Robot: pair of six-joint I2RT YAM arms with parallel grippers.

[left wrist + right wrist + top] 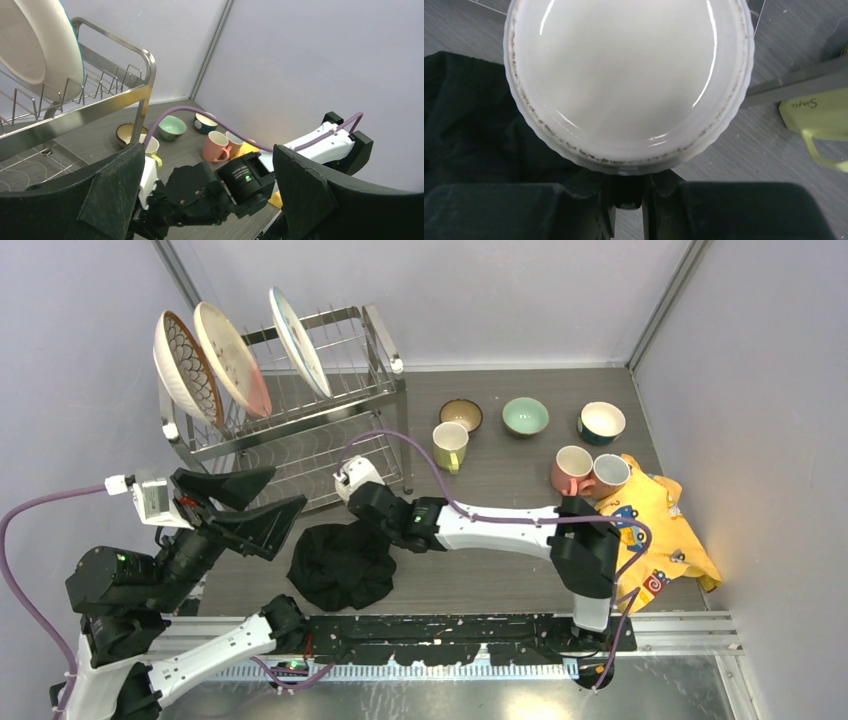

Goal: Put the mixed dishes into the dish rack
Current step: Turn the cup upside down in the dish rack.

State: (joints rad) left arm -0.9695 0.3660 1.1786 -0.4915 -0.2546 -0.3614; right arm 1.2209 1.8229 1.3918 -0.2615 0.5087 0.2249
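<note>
The dish rack point(372, 332) stands at the back left with three patterned plates point(232, 358) upright in its top tier; one plate point(40, 45) shows in the left wrist view. My right gripper point(628, 176) is shut on the rim of a white round dish point(629, 80) with a speckled scalloped edge, held above the table between the black cloth and the rack; my right arm point(480, 525) hides that dish from above. My left gripper point(272, 504) is open and empty in front of the rack. The yellow mug point(450, 446), the pink mug point(571, 470) and another mug point(609, 474) stand on the table.
Brown point(461, 415), mint-green point(525, 417) and blue point(601, 423) bowls stand in a row at the back. A black cloth point(340, 565) lies under my right wrist. A yellow cloth point(660, 530) lies at the right. Walls close in on three sides.
</note>
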